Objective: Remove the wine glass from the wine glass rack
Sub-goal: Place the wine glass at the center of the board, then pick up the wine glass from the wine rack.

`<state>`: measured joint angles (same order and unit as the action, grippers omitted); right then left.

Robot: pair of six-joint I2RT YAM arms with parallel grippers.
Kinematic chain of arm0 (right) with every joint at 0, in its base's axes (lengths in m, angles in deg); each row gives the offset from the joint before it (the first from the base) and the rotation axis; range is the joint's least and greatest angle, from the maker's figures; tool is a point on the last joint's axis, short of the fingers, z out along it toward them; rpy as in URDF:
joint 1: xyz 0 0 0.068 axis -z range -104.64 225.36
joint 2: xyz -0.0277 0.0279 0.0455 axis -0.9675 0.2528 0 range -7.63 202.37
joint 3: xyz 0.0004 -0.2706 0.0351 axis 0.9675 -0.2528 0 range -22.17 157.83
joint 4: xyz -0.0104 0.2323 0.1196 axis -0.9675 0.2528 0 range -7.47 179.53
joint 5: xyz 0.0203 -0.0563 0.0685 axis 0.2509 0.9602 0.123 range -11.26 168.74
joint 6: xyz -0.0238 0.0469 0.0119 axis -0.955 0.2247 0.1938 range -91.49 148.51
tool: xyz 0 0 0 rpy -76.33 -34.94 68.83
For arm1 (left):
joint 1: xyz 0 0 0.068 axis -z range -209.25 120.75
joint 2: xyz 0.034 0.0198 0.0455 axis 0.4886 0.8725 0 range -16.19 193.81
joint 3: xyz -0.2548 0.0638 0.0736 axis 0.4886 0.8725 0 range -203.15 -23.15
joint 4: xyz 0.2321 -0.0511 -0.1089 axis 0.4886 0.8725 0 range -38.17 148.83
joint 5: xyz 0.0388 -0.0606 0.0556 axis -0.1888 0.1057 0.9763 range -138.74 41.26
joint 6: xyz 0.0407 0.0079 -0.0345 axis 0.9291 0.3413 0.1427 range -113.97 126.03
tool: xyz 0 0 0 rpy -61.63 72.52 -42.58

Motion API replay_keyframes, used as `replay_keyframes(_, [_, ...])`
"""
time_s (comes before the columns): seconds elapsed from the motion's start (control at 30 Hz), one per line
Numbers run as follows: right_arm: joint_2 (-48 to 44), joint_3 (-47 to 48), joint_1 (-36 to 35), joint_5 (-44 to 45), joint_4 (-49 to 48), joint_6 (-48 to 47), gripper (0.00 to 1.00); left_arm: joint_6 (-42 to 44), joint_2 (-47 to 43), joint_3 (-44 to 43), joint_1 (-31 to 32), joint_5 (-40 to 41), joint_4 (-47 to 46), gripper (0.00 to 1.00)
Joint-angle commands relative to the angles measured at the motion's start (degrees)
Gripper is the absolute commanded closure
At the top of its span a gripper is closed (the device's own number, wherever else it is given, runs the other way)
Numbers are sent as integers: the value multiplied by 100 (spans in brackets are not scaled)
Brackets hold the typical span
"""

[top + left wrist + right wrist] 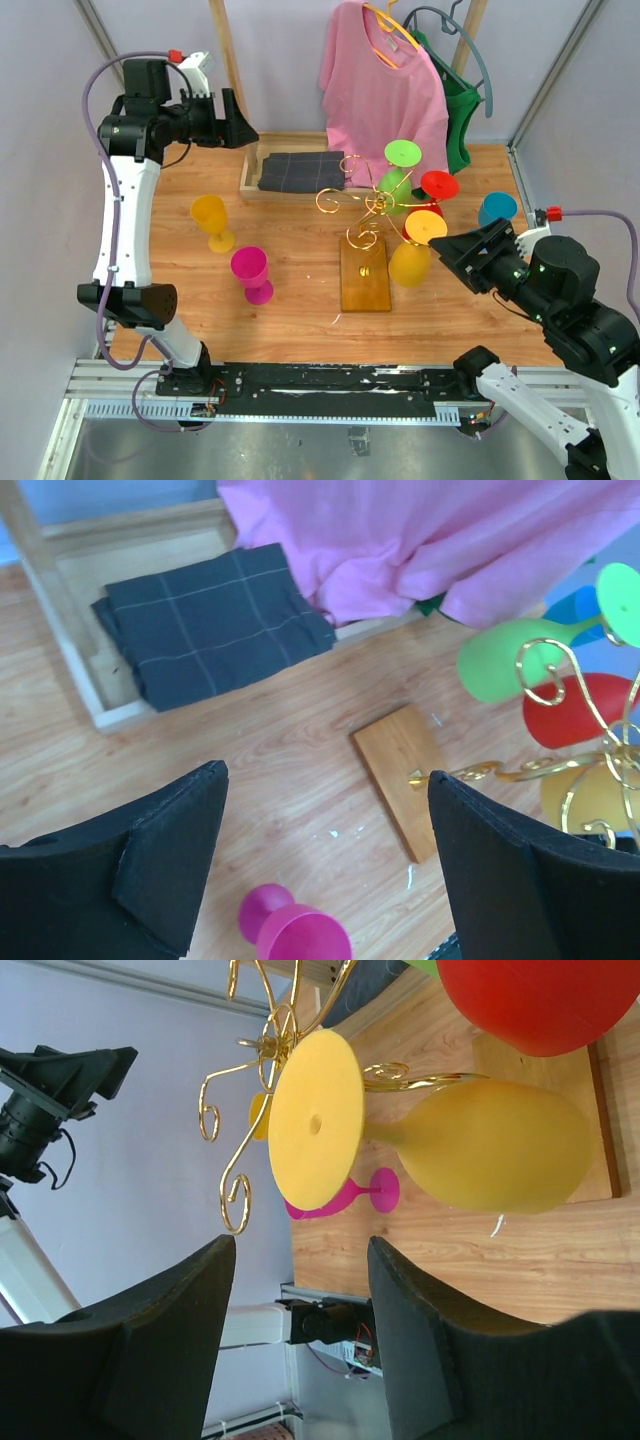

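Observation:
The wine glass rack [368, 205] is gold wire on a brown wooden base [364, 275] at mid-table. Three wine glasses hang upside down from its arms: green [398, 170], red [438, 187] and yellow [413, 255]. My right gripper [458, 255] is just right of the yellow glass, pointing at it and open, with nothing between the fingers. In the right wrist view the yellow glass [480, 1145] hangs ahead of the right gripper [300, 1250], apart from it. My left gripper [240, 125] hovers open at the far left, and the left wrist view shows the gripper [325, 777] empty.
A yellow glass [212, 222] and a magenta glass [252, 272] stand on the table left of the rack. A blue glass [497, 208] stands to its right. Behind are a wooden tray with a dark folded cloth [300, 170] and a pink shirt [385, 85] on a hanger.

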<state>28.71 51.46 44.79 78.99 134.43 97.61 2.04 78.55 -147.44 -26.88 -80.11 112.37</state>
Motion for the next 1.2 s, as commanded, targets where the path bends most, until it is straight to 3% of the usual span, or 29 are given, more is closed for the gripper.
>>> replay_keyframes(0.0, [-151, -140, 68, 360, -404, 353, 44, -197, -13, -212, 317, -229, -333, 14])
replay_keyframes(0.8, [-246, -421, 68, 1041, -543, 646, 61, -210, -36, 22, 391, -188, -332, 14])
replay_keyframes(1.17, [-192, -757, 68, 864, -995, 840, 63, -147, -22, 45, 404, -168, -325, 14])
